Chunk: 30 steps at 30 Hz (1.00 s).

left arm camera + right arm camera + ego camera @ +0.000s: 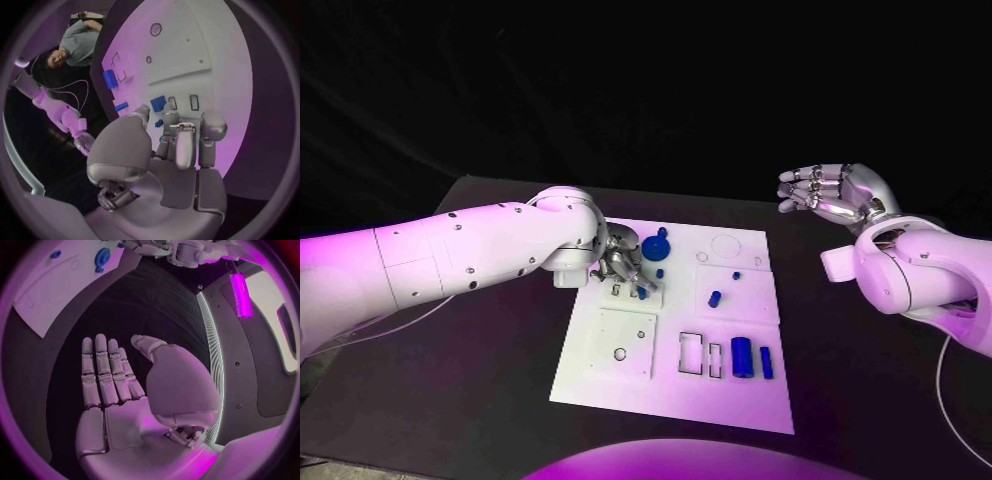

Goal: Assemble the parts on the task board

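**Left hand at the board's upper corner, right hand raised and empty**

The flat white rectangular task board [625, 385] lies mid-table. Small blue plastic parts sit on it: a round gear-like disc [655, 249], a short peg [714, 298], two cylinders lying on their sides. The silver left hand [620, 264] hovers over the board's upper-left slots, fingers narrowly curled; whether it holds anything cannot be told. The silver right hand [831, 192] floats off the board, fingers straight, holding nothing.

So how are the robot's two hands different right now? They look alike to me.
Place: the left hand is over the task board and the small blue parts; the right hand is raised over bare black table, off the board. Pose: the left hand's fingers bend down toward a small blue part; the right hand's fingers are stretched flat, holding nothing. Both are silver hands on white arms.
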Motion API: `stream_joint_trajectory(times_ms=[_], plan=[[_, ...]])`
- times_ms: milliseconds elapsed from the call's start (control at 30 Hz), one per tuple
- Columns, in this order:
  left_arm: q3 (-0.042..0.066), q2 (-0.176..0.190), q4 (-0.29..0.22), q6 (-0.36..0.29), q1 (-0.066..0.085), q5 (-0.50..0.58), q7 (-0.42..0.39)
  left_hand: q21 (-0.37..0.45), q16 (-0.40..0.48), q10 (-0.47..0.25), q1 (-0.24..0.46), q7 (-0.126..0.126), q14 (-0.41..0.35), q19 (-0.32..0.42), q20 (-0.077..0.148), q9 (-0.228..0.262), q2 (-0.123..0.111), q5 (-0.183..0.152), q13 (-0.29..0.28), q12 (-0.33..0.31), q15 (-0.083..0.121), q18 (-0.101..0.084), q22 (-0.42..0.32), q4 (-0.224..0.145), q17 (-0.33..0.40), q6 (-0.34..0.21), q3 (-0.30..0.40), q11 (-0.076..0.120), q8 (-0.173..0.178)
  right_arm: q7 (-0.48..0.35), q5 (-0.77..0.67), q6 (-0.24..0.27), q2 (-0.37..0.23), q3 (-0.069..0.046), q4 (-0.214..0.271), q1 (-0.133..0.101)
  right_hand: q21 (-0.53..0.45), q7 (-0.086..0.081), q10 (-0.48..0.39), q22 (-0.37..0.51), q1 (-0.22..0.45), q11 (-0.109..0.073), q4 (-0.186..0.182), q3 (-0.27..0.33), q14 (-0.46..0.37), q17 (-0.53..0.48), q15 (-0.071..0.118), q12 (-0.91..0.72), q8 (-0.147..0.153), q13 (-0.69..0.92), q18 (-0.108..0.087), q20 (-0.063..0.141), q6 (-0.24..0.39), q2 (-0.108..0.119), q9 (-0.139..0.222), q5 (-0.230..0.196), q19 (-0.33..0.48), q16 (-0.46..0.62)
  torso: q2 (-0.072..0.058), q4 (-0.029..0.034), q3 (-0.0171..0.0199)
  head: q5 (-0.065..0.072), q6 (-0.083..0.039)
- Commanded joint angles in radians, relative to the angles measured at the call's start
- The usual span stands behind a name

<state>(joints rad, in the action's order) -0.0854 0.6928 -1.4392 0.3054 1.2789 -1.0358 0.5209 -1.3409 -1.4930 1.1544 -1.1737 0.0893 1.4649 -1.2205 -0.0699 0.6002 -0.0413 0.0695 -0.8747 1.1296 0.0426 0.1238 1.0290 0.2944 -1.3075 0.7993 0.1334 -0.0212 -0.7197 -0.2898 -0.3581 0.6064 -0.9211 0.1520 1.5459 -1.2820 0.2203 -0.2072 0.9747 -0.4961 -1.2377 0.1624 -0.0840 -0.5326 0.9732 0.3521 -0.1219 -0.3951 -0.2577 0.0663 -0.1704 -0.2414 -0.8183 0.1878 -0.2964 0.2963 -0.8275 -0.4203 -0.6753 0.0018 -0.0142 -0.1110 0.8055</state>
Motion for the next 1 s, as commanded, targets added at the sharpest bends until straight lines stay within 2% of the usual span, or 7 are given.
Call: stream_joint_trajectory(times_ms=[33,300,500,567,667,833,1000], plan=[[0.0,-0.001,-0.001,0.019,0.001,0.015,0.0,-0.007,-0.006,0.002,-0.015,0.002,0.057,-0.004,-0.003,-0.002,0.002,0.004,0.003,-0.001,-0.004,-0.016,0.002,-0.001,-0.114,0.008,0.009,0.001,0.005,0.02,0.002,-0.01,0.004,0.001,-0.005,0.001,-0.012,-0.035,-0.01,0.008,0.018,0.012,-0.002,0.01,-0.012,-0.004,-0.008,0.009,0.011,-0.002,-0.008,-0.003,0.009,-0.004,0.003,0.01,0.012,0.014,0.001,0.0008,-0.0004,0.0,-0.002],[0.0,-0.001,0.002,0.01,0.001,0.039,0.0,-0.012,-0.01,-0.008,-0.091,0.0,0.059,-0.003,-0.003,-0.006,0.033,0.003,0.021,-0.011,-0.002,-0.017,0.01,0.0,-0.12,0.008,0.086,0.003,0.024,0.053,0.001,-0.005,0.01,0.002,-0.014,0.007,-0.032,-0.044,-0.03,0.024,0.024,0.021,-0.005,0.015,-0.03,-0.009,-0.017,0.011,0.023,-0.002,-0.008,-0.012,0.024,-0.014,0.007,0.033,0.028,0.033,0.001,-0.0002,-0.0001,0.002,-0.005],[0.0,-0.002,0.005,0.002,0.001,0.063,-0.001,-0.015,-0.011,-0.009,-0.144,-0.001,0.059,-0.002,-0.002,-0.002,0.02,0.002,0.027,-0.011,-0.001,-0.017,0.014,-0.002,-0.121,0.011,0.166,0.005,0.029,0.07,0.002,-0.01,0.014,0.003,-0.023,0.009,-0.043,-0.047,-0.039,0.032,0.028,0.025,-0.007,0.02,-0.043,-0.012,-0.022,0.008,0.026,-0.001,-0.008,-0.017,0.03,-0.018,0.007,0.033,0.037,0.038,0.001,-0.0001,0.0,0.003,-0.004],[0.0,-0.002,0.005,-0.007,0.001,0.074,-0.004,-0.017,-0.014,-0.007,-0.191,-0.005,0.061,-0.003,-0.001,0.002,0.012,0.004,0.026,-0.01,0.003,-0.017,0.017,-0.01,-0.126,0.01,0.223,0.009,0.029,0.074,0.003,-0.012,0.015,0.003,-0.027,0.01,-0.044,-0.048,-0.041,0.033,0.028,0.025,-0.007,0.021,-0.045,-0.012,-0.023,0.008,0.027,0.0,-0.008,-0.018,0.032,-0.018,0.008,0.033,0.038,0.038,0.001,0.0003,0.0005,0.004,-0.004],[0.0,-0.001,0.007,-0.015,0.001,0.089,-0.007,-0.02,-0.016,-0.004,-0.231,-0.005,0.062,-0.003,0.001,0.012,-0.02,0.004,0.031,-0.012,0.003,-0.018,0.02,-0.008,-0.129,0.006,0.325,0.009,0.024,0.076,0.003,-0.014,0.018,0.003,-0.031,0.011,-0.045,-0.048,-0.042,0.034,0.028,0.026,-0.007,0.022,-0.046,-0.013,-0.023,0.007,0.027,0.0,-0.008,-0.018,0.032,-0.018,0.008,0.033,0.039,0.039,0.001,0.0009,0.0,0.005,-0.005],[0.0,0.002,0.008,-0.02,0.001,0.103,-0.008,-0.022,-0.016,-0.001,-0.235,-0.002,0.061,-0.001,0.001,0.035,-0.078,0.004,0.04,-0.016,0.001,-0.018,0.022,-0.022,-0.128,-0.004,0.482,0.008,0.009,0.078,0.003,-0.017,0.02,0.004,-0.034,0.013,-0.046,-0.048,-0.043,0.035,0.028,0.026,-0.007,0.023,-0.047,-0.013,-0.024,0.007,0.028,0.0,-0.008,-0.019,0.033,-0.017,0.008,0.033,0.039,0.039,0.001,0.0009,0.0005,0.003,-0.004],[0.0,0.006,0.011,-0.038,0.0,0.121,-0.009,-0.028,-0.02,0.018,-0.195,-0.002,0.064,-0.005,0.003,0.075,-0.132,0.002,0.034,-0.007,0.002,-0.019,0.031,-0.081,-0.134,-0.01,0.643,0.008,-0.024,0.079,0.003,-0.02,0.022,0.004,-0.037,0.016,-0.047,-0.049,-0.044,0.035,0.029,0.026,-0.007,0.024,-0.048,-0.013,-0.024,0.006,0.028,0.0,-0.008,-0.019,0.034,-0.016,0.008,0.034,0.04,0.039,0.001,0.0003,0.0004,0.003,-0.005]])
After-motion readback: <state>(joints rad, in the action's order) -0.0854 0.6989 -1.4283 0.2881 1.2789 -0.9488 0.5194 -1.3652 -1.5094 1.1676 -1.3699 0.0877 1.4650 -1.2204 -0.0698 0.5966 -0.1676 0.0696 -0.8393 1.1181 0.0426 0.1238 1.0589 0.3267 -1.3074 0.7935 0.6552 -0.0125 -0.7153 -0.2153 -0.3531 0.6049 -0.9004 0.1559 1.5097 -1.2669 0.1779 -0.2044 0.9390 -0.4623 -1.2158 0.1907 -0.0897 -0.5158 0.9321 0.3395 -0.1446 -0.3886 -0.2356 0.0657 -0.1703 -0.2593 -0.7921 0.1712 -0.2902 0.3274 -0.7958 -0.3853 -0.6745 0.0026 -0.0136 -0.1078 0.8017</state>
